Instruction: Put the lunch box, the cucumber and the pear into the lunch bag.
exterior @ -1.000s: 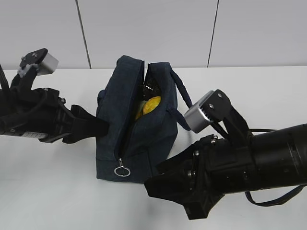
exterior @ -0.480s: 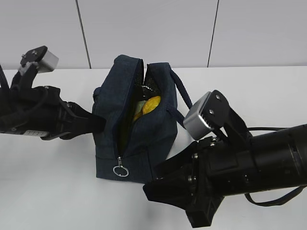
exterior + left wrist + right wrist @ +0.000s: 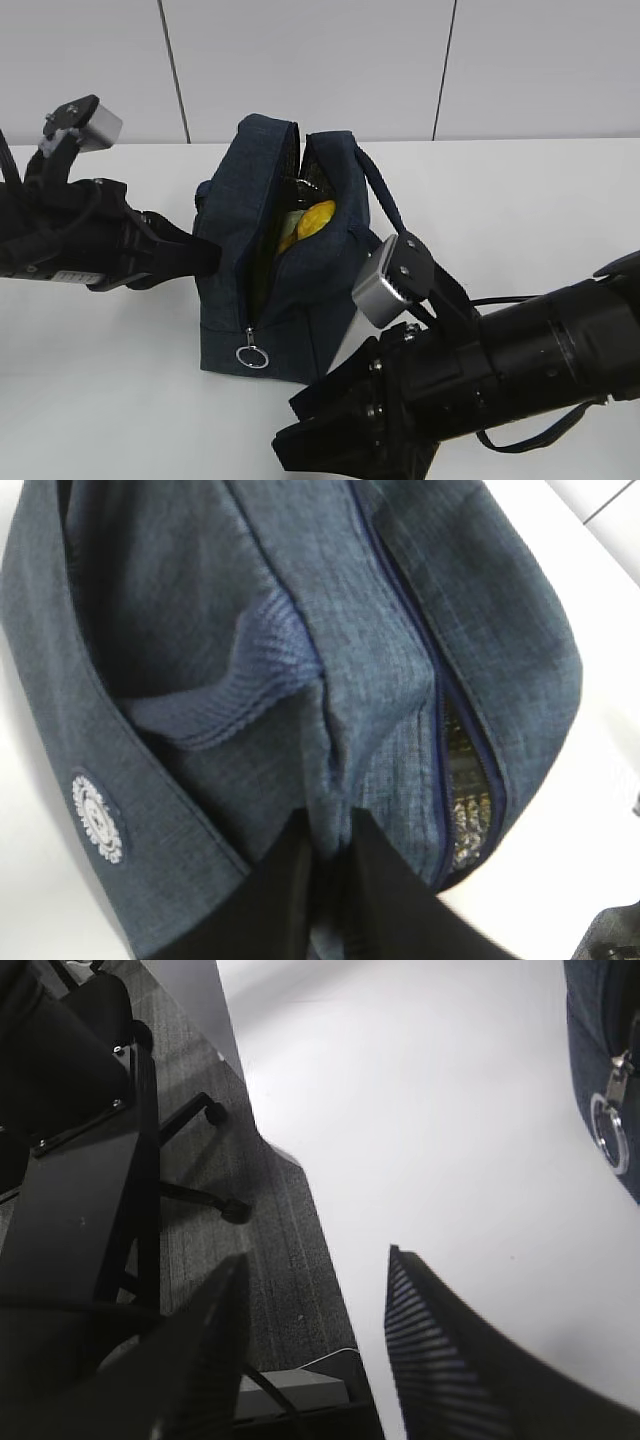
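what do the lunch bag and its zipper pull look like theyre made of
Lunch bag: a woven, denim-like navy fabric, matte, going by the visible weave and soft folds; the lining glimpsed in the gap looks silvery and foil-like. Zipper pull: a silver ring, probably metal, judging by its shine.

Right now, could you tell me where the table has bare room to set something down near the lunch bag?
Free: the wide white table right of the lunch bag, behind the right arm, and the front-left patch before the zipper ring. Crowded: the bag's left side, where the left pincer pinches the fabric, and the front right, under the right pincer.
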Robot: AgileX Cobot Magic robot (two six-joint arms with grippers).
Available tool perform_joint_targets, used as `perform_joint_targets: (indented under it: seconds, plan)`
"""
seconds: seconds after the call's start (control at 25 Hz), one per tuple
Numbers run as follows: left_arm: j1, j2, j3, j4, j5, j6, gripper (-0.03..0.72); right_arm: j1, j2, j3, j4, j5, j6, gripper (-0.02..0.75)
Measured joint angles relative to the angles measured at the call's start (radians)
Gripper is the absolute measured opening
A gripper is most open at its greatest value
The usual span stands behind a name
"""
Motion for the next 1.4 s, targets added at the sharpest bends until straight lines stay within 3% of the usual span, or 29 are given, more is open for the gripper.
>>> perform_joint_targets:
  seconds: [0.24, 0.52, 1.04, 1.4]
  plan:
    - [0.0, 0.0, 0.0, -0.006, 0.0, 0.0, 0.007, 0.0, 0.03, -0.024, 0.019, 0.004, -0.045, 0.346]
    - [0.0, 0.0, 0.0, -0.015, 0.0, 0.003, 0.007, 0.0, 0.036, -0.04, 0.031, 0.004, -0.101, 0.244]
    - [0.0, 0.0, 0.0, -0.017, 0.0, 0.004, 0.007, 0.0, 0.043, -0.056, 0.073, 0.008, -0.061, 0.235]
    - [0.0, 0.001, 0.0, -0.02, 0.003, 0.004, 0.007, 0.01, 0.056, -0.057, 0.076, -0.076, -0.222, 0.235]
